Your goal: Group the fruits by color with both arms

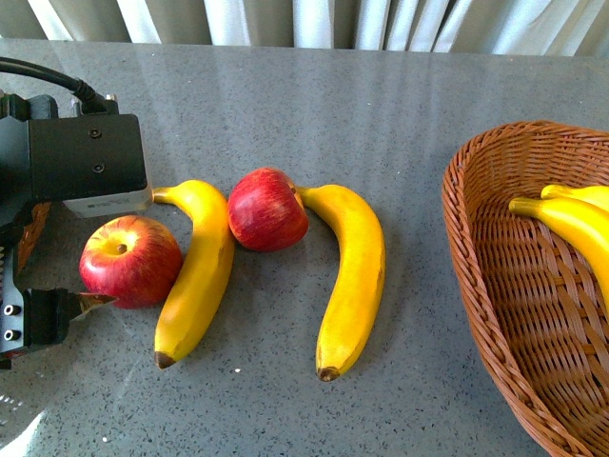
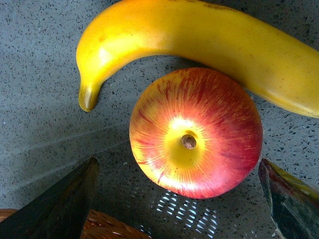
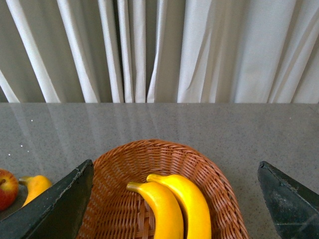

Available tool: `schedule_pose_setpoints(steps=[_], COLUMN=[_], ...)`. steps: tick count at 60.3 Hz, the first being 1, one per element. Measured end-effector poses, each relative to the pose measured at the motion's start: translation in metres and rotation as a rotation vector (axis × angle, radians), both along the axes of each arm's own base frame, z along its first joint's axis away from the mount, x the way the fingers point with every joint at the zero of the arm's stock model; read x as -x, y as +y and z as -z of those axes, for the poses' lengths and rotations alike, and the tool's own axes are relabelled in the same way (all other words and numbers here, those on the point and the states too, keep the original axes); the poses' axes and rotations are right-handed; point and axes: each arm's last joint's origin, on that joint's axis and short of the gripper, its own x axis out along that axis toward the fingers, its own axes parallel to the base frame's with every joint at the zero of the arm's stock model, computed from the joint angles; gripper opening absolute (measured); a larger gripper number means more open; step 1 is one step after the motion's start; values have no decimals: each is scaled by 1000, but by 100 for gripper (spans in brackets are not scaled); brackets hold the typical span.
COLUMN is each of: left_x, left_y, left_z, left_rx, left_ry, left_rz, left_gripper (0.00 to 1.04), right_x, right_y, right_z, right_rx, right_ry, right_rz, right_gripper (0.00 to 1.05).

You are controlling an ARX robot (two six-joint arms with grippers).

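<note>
Two red apples and two yellow bananas lie in a row on the grey table. The left apple [image 1: 130, 260] touches the left banana [image 1: 195, 271]. The other apple [image 1: 267, 209] lies between that banana and the right banana [image 1: 352, 276]. My left arm [image 1: 76, 157] hangs over the table's left edge. Its gripper [image 2: 179, 209] is open, and the streaked apple [image 2: 195, 133] sits just ahead of its spread fingers [image 2: 65, 201] without touching them. My right gripper [image 3: 174, 214] is open above a wicker basket [image 3: 169, 152] holding two bananas [image 3: 174, 206].
The brown basket [image 1: 495, 286] fills the right side of the table, its bananas [image 1: 571, 219] at its far end. A second wicker rim [image 2: 109, 226] shows under the left gripper. White curtains [image 3: 159, 50] hang behind the table's far edge.
</note>
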Motion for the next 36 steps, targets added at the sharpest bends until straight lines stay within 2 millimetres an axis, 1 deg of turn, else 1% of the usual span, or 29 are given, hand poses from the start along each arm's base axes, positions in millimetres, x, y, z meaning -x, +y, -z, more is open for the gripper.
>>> schedule_pose_setpoints(steps=[11,36], left_x=[-3,-6], left_y=[-1,-8], left_z=[-2,1], left_rx=[-11,-19], left_ry=[-6,18], left_rz=[22,59], left_gripper=[96,96], right_x=[0,0], right_y=[0,0], right_z=[0,0], right_rx=[0,0], right_ry=[0,0], right_rz=[0,0], right_gripper=[96,96])
